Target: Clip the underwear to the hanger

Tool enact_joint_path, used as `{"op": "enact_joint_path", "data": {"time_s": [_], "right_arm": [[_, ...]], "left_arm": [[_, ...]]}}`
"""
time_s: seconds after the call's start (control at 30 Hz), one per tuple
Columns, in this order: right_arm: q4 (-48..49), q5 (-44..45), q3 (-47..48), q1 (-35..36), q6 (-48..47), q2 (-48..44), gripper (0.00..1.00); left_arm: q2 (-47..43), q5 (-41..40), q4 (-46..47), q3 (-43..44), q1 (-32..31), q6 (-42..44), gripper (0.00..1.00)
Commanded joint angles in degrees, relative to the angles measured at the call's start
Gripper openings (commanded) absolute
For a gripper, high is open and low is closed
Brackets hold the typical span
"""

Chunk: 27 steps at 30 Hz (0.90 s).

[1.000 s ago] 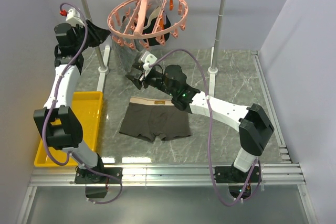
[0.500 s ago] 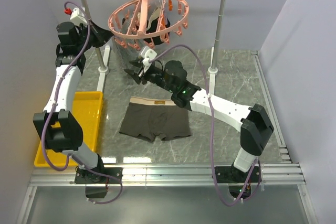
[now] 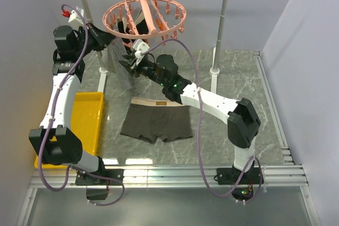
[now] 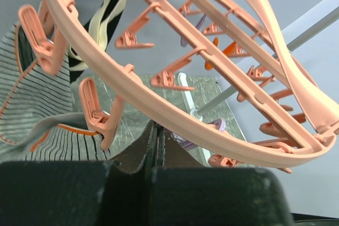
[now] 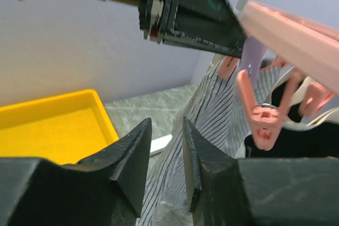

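While the underwear (image 3: 157, 121) lay flat on the worktop (image 3: 233, 78), both hands were up at the hanger (image 3: 150, 18).
Right hand (image 3: 128, 64) empty, jaws slightly apart; left hand (image 3: 108, 34) closed at the rim. The work on the striped cloth looked already begun, and the next move likely called for closing the right hand on it.

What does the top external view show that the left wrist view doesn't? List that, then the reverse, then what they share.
Only top external: the underwear lying flat on the table, the yellow tray, and the right gripper beside the hanging clothes. Only left wrist: the left gripper seen close up, its jaws pressed shut just under the ring. Both: the hanger with its pegs, and the striped cloth hanging from it.
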Motion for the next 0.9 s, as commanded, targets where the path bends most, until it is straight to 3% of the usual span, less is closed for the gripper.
{"op": "enact_joint_path", "data": {"time_s": [0.0,0.33,0.63,0.87], "right_arm": [[3.1,-1.2,4.2,-0.3,0.4,1.5,0.36],[6.8,7.2,10.5,-1.1,-1.7,8.0,0.36],[7.5,8.6,12.7,-2.0,-4.3,10.4,0.33],[7.5,6.1,15.2,-1.9,-7.1,12.0,0.38]], "left_arm": [[-2.3,0.4,1.0,-0.9,-0.2,-1.3,0.0],[-4.1,1.8,0.2,-2.6,-0.2,0.5,0.0],[-5.3,1.8,-1.5,-2.5,-0.1,1.3,0.0],[-5.3,1.3,-2.4,-2.9,-0.1,1.3,0.0]]}}
